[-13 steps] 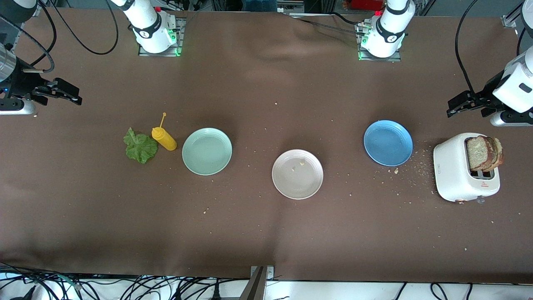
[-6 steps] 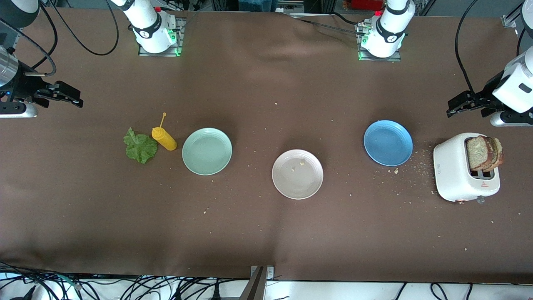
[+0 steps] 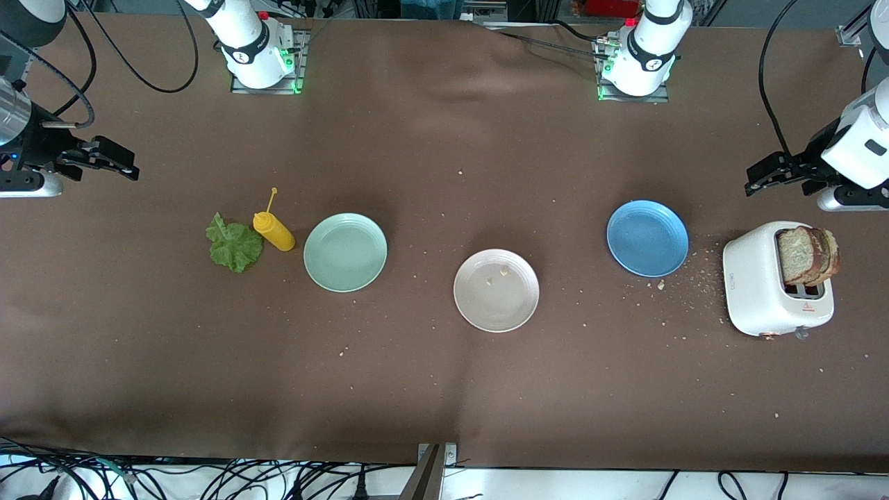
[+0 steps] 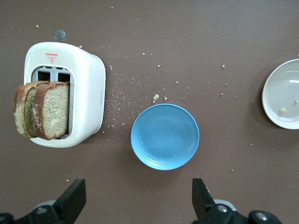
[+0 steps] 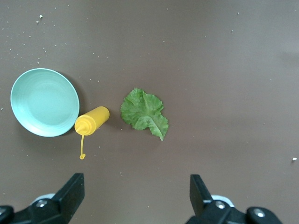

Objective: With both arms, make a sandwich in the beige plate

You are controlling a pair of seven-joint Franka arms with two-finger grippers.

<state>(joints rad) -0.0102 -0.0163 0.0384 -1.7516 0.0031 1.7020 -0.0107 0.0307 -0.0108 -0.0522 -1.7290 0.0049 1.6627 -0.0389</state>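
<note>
The beige plate (image 3: pixel 496 290) lies mid-table with only crumbs on it; its edge also shows in the left wrist view (image 4: pixel 282 94). Two brown bread slices (image 3: pixel 807 254) (image 4: pixel 42 110) stand in a white toaster (image 3: pixel 760 281) (image 4: pixel 79 88) at the left arm's end. A green lettuce leaf (image 3: pixel 233 244) (image 5: pixel 144 113) lies flat at the right arm's end. My left gripper (image 3: pixel 764 175) (image 4: pixel 138 198) hangs open and empty above bare cloth beside the blue plate and toaster. My right gripper (image 3: pixel 111 161) (image 5: pixel 136 196) hangs open and empty over bare cloth, apart from the lettuce.
A yellow squeeze bottle (image 3: pixel 274 230) (image 5: pixel 92 120) lies between the lettuce and a mint-green plate (image 3: pixel 345 251) (image 5: pixel 44 102). A blue plate (image 3: pixel 647 237) (image 4: pixel 165 136) sits between the beige plate and the toaster. Crumbs are scattered around the toaster. Brown cloth covers the table.
The right gripper has shifted slightly; the left arm and all objects stay put.
</note>
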